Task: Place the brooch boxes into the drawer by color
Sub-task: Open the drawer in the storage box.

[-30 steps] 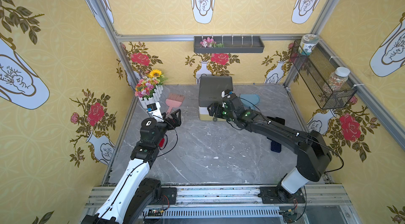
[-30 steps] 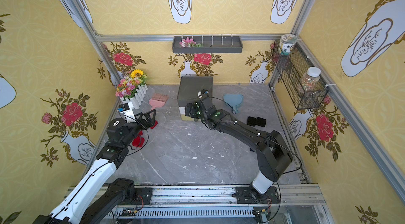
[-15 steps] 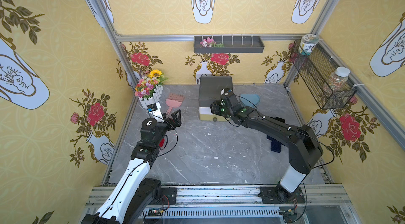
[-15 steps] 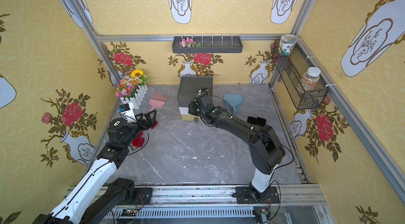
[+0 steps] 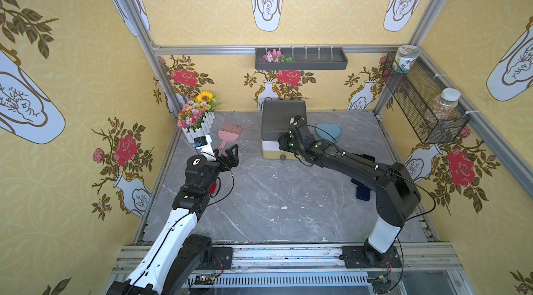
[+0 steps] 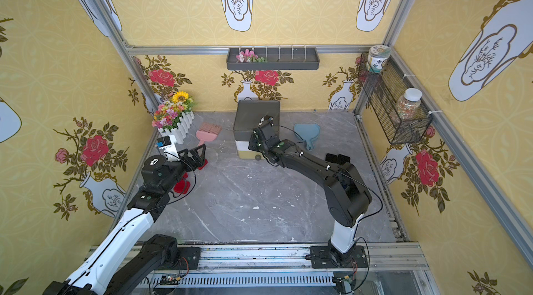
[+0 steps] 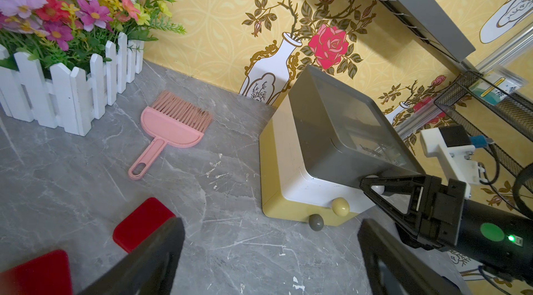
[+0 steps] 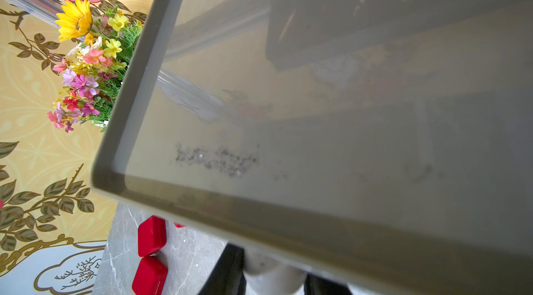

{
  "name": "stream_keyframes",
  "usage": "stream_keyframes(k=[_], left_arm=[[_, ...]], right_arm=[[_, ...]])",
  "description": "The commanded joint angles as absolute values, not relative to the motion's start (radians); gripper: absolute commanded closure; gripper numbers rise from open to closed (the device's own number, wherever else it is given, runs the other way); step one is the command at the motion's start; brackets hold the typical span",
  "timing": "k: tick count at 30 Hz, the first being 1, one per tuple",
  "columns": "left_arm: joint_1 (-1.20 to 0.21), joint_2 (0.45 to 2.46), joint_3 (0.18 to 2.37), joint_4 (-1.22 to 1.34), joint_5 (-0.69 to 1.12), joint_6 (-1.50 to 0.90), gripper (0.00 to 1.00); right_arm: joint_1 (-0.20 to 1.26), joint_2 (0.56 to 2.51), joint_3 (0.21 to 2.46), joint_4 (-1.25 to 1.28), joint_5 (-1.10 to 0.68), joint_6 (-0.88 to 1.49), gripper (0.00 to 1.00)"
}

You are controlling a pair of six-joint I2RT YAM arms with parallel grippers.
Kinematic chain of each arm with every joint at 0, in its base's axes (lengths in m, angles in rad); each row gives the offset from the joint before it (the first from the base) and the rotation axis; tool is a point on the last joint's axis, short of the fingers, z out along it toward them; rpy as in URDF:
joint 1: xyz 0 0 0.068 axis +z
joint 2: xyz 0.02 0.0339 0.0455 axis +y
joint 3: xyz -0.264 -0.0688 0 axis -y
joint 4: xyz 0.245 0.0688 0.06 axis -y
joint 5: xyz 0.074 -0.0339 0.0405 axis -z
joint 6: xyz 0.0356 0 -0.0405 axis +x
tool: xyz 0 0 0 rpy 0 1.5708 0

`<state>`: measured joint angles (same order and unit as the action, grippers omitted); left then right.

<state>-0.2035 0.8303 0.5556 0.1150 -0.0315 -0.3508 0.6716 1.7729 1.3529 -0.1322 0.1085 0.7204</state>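
Note:
The drawer [image 5: 284,116] [image 6: 256,114] [image 7: 340,132] is a three-tier chest at the back of the table, all tiers pushed in. My right gripper [image 5: 283,142] [image 6: 251,142] [image 8: 271,272] is shut on the white knob [image 7: 378,189] [image 8: 271,264] of its dark grey top tier. Three red brooch boxes [image 6: 181,186] [image 7: 141,221] [image 8: 151,234] lie at the left, under my left gripper [image 5: 230,153] [image 6: 196,153] [image 7: 268,261], which hovers open and holds nothing. Dark blue boxes [image 5: 362,192] and black boxes [image 6: 337,159] lie at the right, partly hidden by my right arm.
A pink brush [image 5: 229,132] lies left of the chest and a blue dustpan [image 5: 328,130] lies right of it. A white-fenced flower planter [image 5: 197,117] fills the back left corner. A grey wall tray [image 5: 300,58] and a wire basket [image 5: 424,106] with jars hang above.
My right gripper's jaws have closed in on the top tier's white knob, and its wrist has edged toward the chest. The left arm has not moved.

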Motion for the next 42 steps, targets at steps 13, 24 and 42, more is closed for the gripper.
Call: stream_keyframes(k=[13,24,42], left_arm=[[-0.204,0.813,0.604,0.045,-0.075,-0.364,0.00],[-0.204,0.784,0.624,-0.002,-0.084,-0.369,0.00],[-0.205,0.776,0.620,-0.028,-0.093,-0.368,0.00]], right_arm=[[0.783,1.651,1.232,-0.124,0.158,0.712,0.73],[0.928,1.527,1.134,-0.183,0.238,0.754,0.71],[0.975,1.513,1.050,-0.176,0.255,0.795,0.60]])
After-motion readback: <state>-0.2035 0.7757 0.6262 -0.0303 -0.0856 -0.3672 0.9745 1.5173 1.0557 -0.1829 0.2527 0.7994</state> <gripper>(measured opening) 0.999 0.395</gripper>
